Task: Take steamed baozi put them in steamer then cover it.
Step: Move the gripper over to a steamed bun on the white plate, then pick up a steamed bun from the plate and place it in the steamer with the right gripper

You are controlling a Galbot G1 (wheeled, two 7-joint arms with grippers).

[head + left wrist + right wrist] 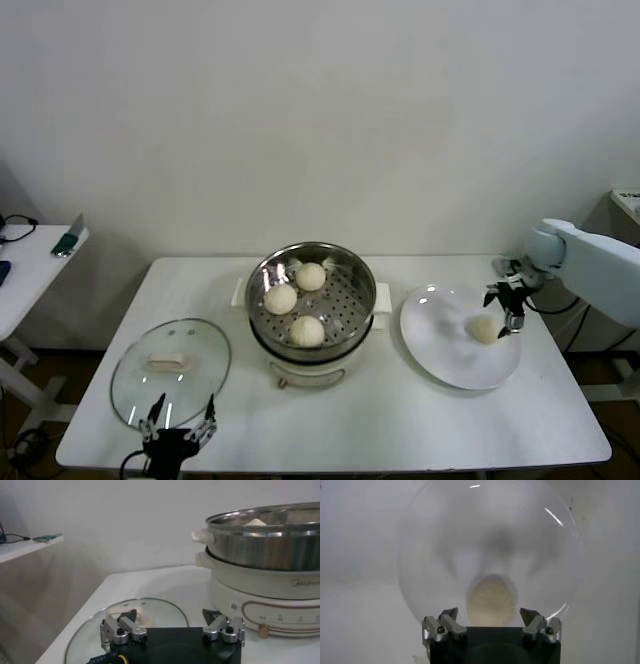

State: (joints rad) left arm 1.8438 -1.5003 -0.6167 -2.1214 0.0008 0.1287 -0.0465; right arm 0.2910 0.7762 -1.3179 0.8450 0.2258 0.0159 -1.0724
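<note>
The steamer (pixel 345 300) stands mid-table with three steamed baozi (pixel 280 298) on its perforated tray. A fourth baozi (pixel 484 329) lies on the white plate (pixel 440 345) to the right. My right gripper (pixel 507 307) hovers open at that bun's far right side; in the right wrist view the bun (pixel 491 600) sits just beyond the open gripper (pixel 490 617), centred between the fingers and untouched. The glass lid (pixel 185 385) lies flat left of the steamer. My left gripper (pixel 178 425) waits open at the lid's near edge, holding nothing (pixel 170 622).
In the left wrist view the steamer (pixel 270 545) rises beyond the lid (pixel 160 610). A side table (pixel 30 270) with a phone stands at the far left. A white wall backs the table. Cables hang off the right end.
</note>
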